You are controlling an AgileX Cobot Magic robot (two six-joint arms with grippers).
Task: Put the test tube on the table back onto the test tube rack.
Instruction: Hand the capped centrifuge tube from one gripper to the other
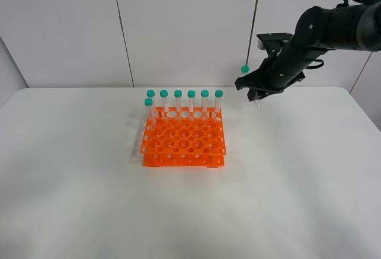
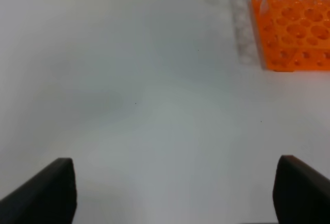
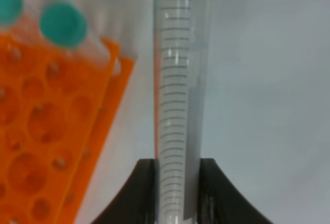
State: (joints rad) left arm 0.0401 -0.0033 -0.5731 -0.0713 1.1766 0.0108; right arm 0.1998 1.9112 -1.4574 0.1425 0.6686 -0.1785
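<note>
Large white table [image 1: 71, 199], plain matte top with rounded corners, filling the lower part of the high view. Near its centre, bright orange test tube rack [image 1: 183, 143]: square, two-tiered plastic, grid of round holes, mostly unfilled. Along the rack's 12 o'clock edge, six capped tubes [image 1: 191, 101] upright, clear bodies with teal-green caps, one more at the 9 o'clock end set a row nearer. At about 2 o'clock from the rack, right arm [image 1: 333, 27]: black, bulky, reaching in from the 3 o'clock side and angled down toward the table, raised above the surface. At its end, right gripper [image 3: 178, 170] pinched tight on the lower body of the test tube [image 3: 178, 95], black fingers [image 3: 142, 188] pressed against both sides. Held tube clear of the table and off the rack, tilted in the high view, cap toward 11 o'clock and tapered tip toward 5 o'clock; slim clear plastic, fine printed graduation lines, ridged teal-green screw cap. In the right wrist view, rack just beside the held tube, not touching. Left gripper [image 2: 175, 190] spread wide, empty, two dark fingertips [image 2: 51, 188] far apart over bare white table, rack corner beyond.
</note>
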